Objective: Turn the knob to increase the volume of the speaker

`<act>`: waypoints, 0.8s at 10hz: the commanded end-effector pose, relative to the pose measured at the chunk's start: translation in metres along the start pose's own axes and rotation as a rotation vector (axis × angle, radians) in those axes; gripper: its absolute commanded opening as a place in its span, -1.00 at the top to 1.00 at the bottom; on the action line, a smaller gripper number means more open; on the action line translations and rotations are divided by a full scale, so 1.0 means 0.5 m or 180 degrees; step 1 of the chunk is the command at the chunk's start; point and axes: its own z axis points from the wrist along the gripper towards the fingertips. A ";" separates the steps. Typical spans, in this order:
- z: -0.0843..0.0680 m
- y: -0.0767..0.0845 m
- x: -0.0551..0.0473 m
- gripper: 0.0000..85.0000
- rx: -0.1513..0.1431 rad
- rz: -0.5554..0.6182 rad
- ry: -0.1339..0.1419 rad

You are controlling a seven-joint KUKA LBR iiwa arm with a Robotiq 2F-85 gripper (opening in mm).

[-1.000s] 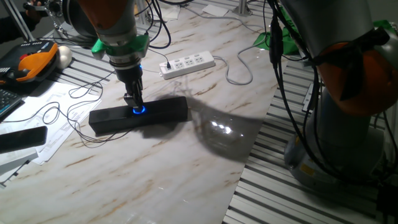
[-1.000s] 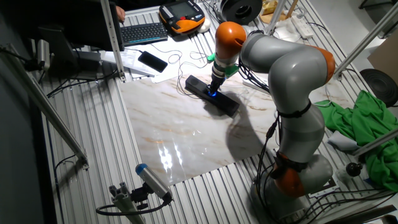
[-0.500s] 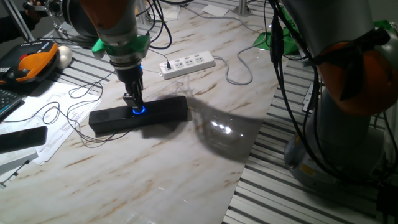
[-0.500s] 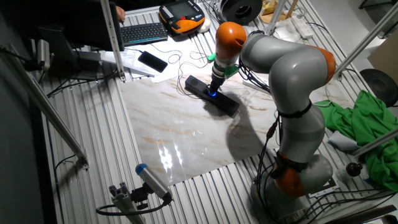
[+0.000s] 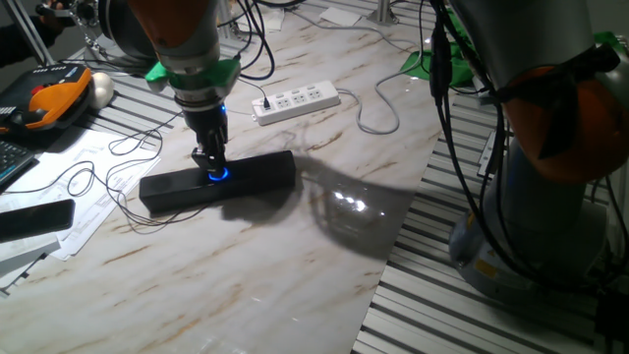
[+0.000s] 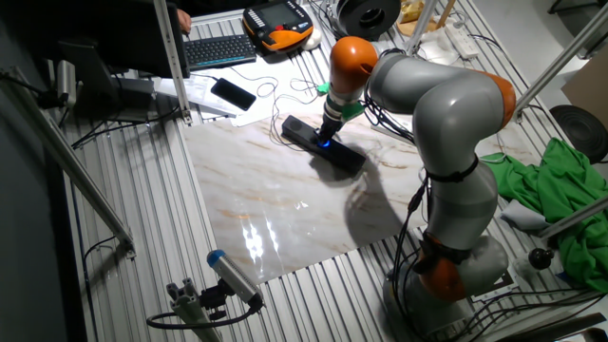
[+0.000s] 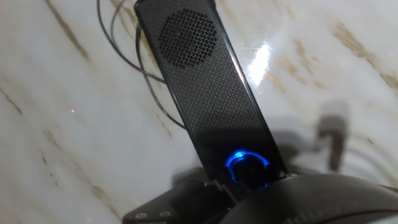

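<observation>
The speaker (image 5: 256, 172) is a long black bar lying on the marble table; it also shows in the other fixed view (image 6: 344, 157) and the hand view (image 7: 205, 81). Its knob (image 5: 217, 175) glows blue at the bar's middle, also seen in the other fixed view (image 6: 324, 144) and the hand view (image 7: 247, 167). My gripper (image 5: 210, 169) points straight down with its fingers closed around the knob, as in the other fixed view (image 6: 326, 140). In the hand view the gripper (image 7: 245, 182) covers the knob's lower edge. A thin black cable (image 7: 134, 68) trails from the speaker.
A white power strip (image 5: 297, 101) lies behind the speaker. A flat black slab (image 5: 34, 218) and papers sit at the left edge. An orange pendant (image 6: 277, 19), a keyboard (image 6: 218, 49) and loose cables (image 5: 118, 147) lie beyond. Green cloth (image 6: 560, 190) lies right of the arm.
The gripper has turned slightly on the speaker's knob. The gripper stays at the knob.
</observation>
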 end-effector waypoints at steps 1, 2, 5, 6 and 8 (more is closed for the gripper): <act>-0.001 0.001 -0.001 0.60 0.0013 0.0073 0.0003; -0.001 0.002 -0.001 0.60 0.0030 0.0137 -0.0003; -0.003 0.008 -0.003 0.60 0.0061 0.0441 -0.0014; -0.003 0.008 -0.003 0.60 0.0072 0.0515 -0.0022; -0.002 0.011 -0.002 0.60 0.0075 0.0725 -0.0044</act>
